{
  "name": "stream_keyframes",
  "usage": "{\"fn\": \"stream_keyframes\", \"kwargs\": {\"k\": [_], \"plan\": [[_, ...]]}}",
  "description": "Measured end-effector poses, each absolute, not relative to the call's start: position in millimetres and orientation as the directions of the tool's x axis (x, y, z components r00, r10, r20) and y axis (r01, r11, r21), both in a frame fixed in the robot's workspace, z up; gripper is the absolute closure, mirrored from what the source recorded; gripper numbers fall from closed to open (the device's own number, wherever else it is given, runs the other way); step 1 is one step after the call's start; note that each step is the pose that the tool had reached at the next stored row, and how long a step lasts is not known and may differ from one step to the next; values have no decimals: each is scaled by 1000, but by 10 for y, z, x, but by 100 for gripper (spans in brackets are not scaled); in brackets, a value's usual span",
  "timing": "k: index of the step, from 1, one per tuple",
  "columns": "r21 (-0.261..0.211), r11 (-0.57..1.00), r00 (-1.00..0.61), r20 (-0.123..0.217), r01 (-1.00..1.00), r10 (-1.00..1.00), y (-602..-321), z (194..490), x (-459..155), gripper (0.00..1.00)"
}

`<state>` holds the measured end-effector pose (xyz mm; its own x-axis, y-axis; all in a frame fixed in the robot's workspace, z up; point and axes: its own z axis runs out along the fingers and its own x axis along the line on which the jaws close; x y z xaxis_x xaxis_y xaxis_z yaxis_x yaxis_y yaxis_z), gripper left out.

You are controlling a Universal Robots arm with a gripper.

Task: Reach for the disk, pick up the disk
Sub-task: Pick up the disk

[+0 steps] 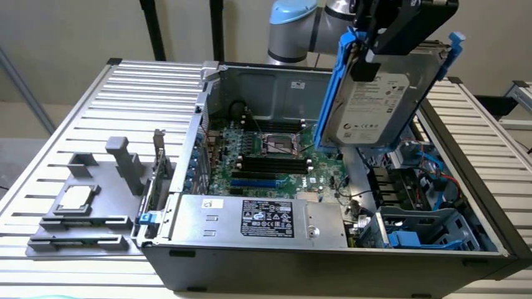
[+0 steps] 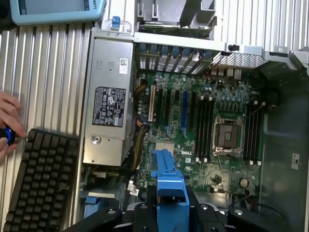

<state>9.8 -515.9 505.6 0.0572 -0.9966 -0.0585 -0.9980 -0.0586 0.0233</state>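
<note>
The tool (image 1: 390, 43) at the upper right of the exterior frame is clamped on the disk (image 1: 374, 103), hanging upright and lifted clear above the open computer case (image 1: 249, 249) on the bench (image 1: 75, 124), so the pick-up looks done and calls only for a firm grip.

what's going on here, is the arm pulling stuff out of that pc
Yes. The gripper holds the disk by its blue carrier frame, lifted clear above the open computer case. The disk hangs tilted over the motherboard. A person's hand rests beside a keyboard next to the case.
</note>
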Motion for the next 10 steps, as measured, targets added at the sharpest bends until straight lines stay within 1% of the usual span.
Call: {"fn": "stream_keyframes", "kwargs": {"k": [4, 10], "plan": [[24, -59, 57, -59, -998, -997, -5257, 5178, 184, 67], [25, -59, 57, -59, -998, -997, -5370, 5241, 426, 67]]}}
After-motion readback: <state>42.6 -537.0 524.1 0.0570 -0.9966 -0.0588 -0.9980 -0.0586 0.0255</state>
